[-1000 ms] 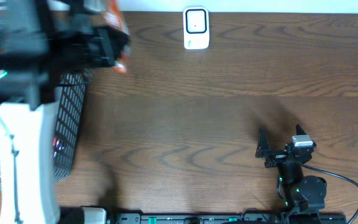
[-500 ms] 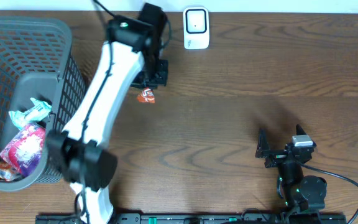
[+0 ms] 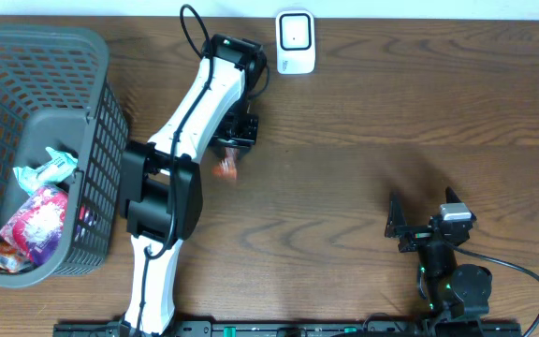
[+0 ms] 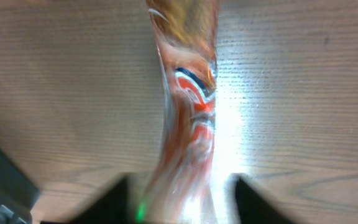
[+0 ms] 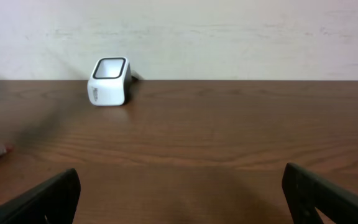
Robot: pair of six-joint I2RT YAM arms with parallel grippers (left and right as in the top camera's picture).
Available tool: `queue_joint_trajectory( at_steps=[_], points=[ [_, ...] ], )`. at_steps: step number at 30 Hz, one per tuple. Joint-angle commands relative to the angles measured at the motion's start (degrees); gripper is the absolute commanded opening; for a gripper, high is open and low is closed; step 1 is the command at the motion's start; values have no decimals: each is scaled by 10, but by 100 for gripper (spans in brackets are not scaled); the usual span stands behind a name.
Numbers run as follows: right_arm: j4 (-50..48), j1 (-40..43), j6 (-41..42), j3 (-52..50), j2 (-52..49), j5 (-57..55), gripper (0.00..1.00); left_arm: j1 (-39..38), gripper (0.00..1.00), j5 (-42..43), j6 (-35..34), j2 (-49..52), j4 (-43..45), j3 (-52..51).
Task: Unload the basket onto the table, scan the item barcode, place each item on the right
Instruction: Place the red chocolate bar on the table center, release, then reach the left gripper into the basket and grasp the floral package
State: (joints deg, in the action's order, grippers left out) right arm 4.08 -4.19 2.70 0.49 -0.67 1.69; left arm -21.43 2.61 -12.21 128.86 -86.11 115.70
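Blurred orange plastic packet sits between the left tool's parted jaws, contact unclear; right tool spreads wide.

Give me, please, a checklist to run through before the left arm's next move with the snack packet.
Orange crinkly plastic snack packet in view at left end effector: ok.
Left end effector's hold on the packet: cannot tell, wrist view blurred.
White box-shaped scanner upright, nothing in front of it: ok.
Barcode facing scanner: cannot tell, no barcode visible.
Right end effector open, empty, away from the packet: ok.
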Motion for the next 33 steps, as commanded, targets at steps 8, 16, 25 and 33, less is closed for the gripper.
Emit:
queue_joint_trajectory(
  at_steps=[8,16,25,33],
  points=[
    [2,2,-6,-2,3,-3,99,25,98,-9,68,-29,-63,7],
    [2,2,-6,-2,3,-3,99,92,98,-9,120,-118,-103,107],
    [2,2,-6,-2,3,-3,99,204,98,64,120,-297,22,150],
    [2,2,-6,-2,3,-3,99,340,98,-78,-8,-377,73,150]
  ],
)
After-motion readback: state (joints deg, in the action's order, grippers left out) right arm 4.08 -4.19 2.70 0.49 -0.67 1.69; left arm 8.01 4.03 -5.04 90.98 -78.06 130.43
